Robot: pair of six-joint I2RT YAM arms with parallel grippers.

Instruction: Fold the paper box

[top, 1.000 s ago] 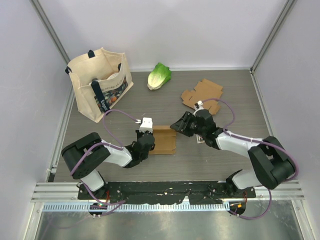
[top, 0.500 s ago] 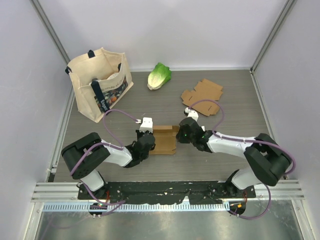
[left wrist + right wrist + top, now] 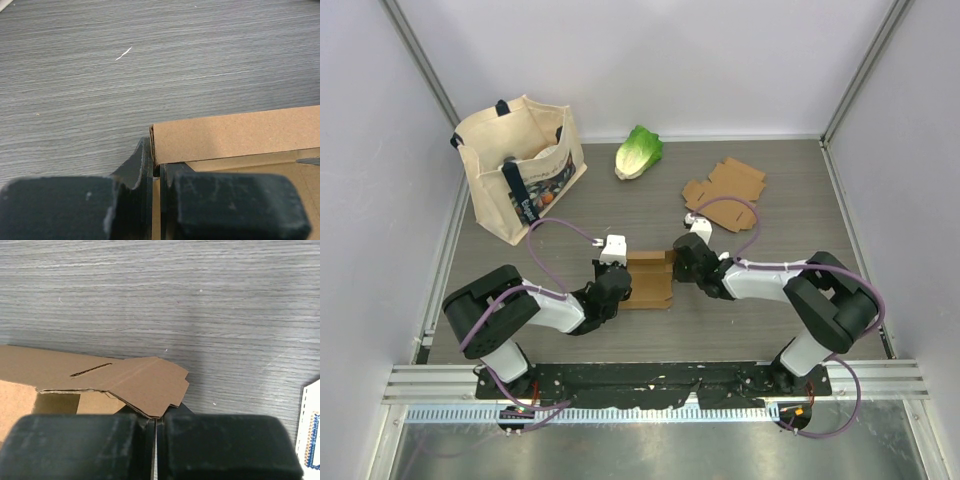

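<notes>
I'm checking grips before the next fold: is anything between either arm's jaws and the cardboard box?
Nothing visible. The left jaws pinch a wall of the box, and the right jaws are shut behind its flap.

The paper box (image 3: 650,283) lies mid-table (image 3: 640,212), with the left gripper (image 3: 623,287) touching its 9 o'clock edge, the right gripper (image 3: 676,265) its 2 o'clock corner, and beyond a tote bag (image 3: 520,165) at 10, lettuce (image 3: 638,152) at 12, and flat cardboard (image 3: 725,185) at 1 o'clock.
</notes>
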